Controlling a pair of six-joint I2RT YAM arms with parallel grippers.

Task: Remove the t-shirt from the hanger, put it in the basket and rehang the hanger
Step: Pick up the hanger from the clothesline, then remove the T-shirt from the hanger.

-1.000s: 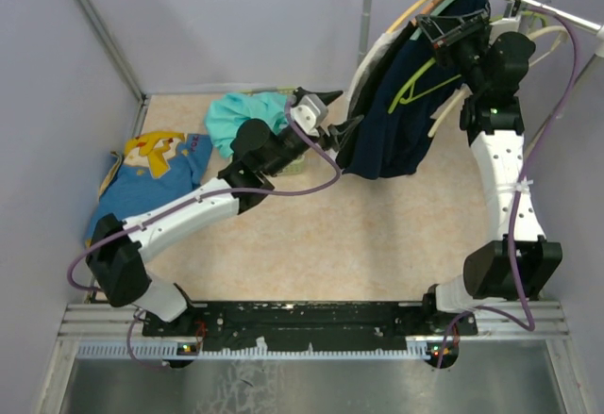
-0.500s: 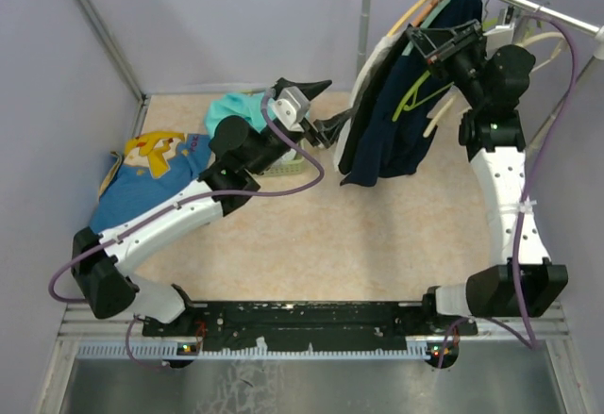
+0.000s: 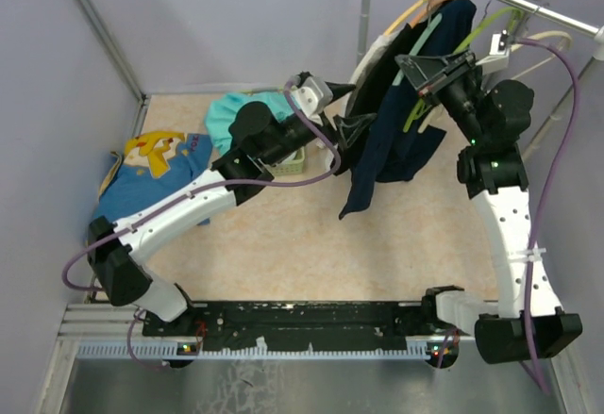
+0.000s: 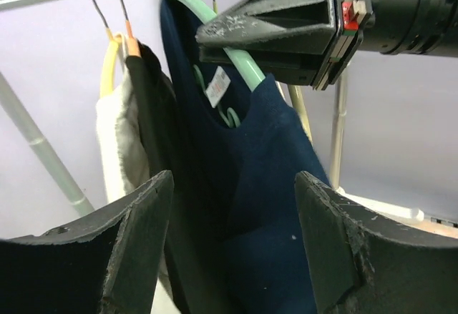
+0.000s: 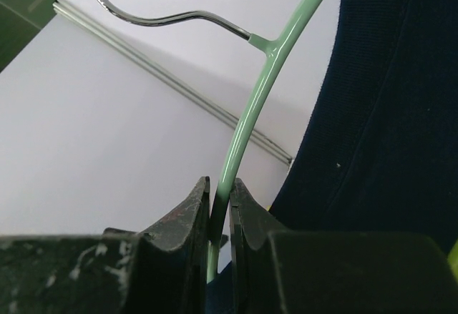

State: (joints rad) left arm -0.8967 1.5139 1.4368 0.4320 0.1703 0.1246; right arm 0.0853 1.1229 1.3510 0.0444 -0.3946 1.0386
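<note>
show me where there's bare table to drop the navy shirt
Best: the bare table between the left arm and right arm, on the near side of the hanging navy t-shirt. Crowded: the far-left corner, with the blue shirt and teal shirt.

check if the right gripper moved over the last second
Yes. The right gripper, shut on the green hanger, has shifted left and down in the top view, away from the rail.
</note>
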